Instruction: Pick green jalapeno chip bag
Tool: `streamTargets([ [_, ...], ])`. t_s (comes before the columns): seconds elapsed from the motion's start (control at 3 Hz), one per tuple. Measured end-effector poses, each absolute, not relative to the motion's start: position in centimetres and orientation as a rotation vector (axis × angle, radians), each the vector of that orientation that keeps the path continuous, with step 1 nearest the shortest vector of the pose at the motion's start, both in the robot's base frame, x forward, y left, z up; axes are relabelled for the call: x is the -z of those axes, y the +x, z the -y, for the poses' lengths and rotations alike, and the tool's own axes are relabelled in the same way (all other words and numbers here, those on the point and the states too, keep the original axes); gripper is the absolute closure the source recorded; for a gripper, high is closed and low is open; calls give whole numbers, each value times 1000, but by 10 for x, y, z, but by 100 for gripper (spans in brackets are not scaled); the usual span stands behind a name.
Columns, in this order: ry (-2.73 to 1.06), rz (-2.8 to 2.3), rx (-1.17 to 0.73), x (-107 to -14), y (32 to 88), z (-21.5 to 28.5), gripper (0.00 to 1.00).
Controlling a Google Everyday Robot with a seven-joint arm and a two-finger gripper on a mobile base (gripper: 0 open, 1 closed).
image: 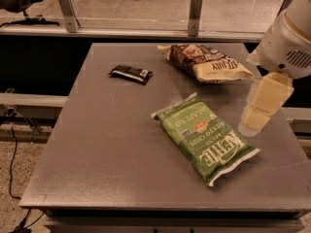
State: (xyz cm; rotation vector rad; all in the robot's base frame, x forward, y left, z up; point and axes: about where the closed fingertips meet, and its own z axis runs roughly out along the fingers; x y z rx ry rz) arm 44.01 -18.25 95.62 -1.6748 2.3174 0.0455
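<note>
A: Where is the green bag?

B: It lies flat on the table, in the near right part. It is turned diagonally, with one white crimped end to the far left and the other to the near right. Nothing touches it. The brown bag on the far side and the black bar at the far left are both well apart from it.

A: And the gripper?

B: It hangs at the right edge of the scene, above the table and just beside the right side of the green bag, not touching it. It is spread wide open.

A: So the step in hand is the approach?

B: I think so, because the bag is not yet grasped. To do it well, the gripper should go left until it is over the middle of the bag. Then it should turn so that it closes across the narrow width, not along the length, and come down slowly.

A: Any risk?

B: The foil looks glossy and puffed, so it may slide or fold. A pinch on a raised part, firm but not crushing, seems safer than one on a flat crimped end.
</note>
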Motion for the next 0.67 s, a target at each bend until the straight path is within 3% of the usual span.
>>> streamTargets([
  [0.67, -1496, -2508, -12, -899, 439, 142, 0],
])
